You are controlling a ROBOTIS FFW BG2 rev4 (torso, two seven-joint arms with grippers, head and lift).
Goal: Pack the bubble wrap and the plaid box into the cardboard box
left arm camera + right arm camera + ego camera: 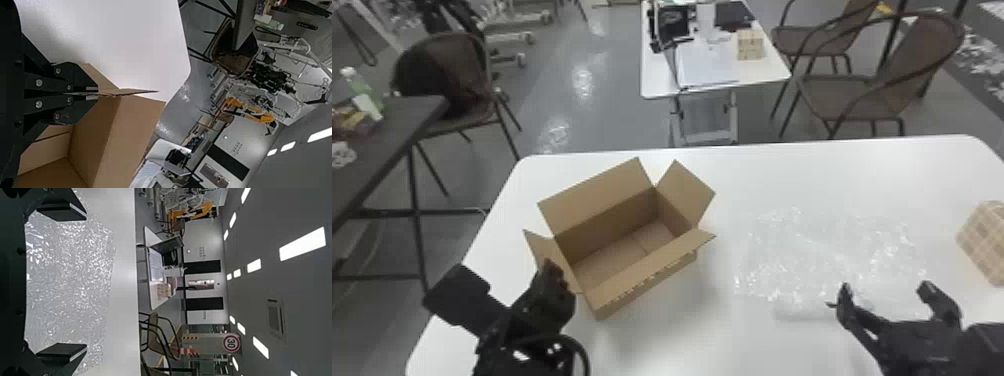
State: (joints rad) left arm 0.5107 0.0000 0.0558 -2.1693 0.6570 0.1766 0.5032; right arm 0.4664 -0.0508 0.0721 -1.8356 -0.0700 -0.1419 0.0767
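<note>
At lower left, left pincer (552, 270) clamps flap (540, 245) of cardboard box (612, 225), presumably steadying it; lower right, right pincer (886, 289) open by bubble wrap (812, 252), likely for pickup; plaid box (988, 240), right edge.

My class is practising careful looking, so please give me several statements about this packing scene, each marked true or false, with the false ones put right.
1. The cardboard box stands open on the table. True.
2. In the head view, the plaid box lies to the right of the bubble wrap. True.
3. The bubble wrap is inside the cardboard box. False: it lies spread on the table, beside the cardboard box.
4. The left pincer is shut on a flap of the cardboard box. True.
5. The right pincer is shut on the plaid box. False: it is open, at the bubble wrap.
</note>
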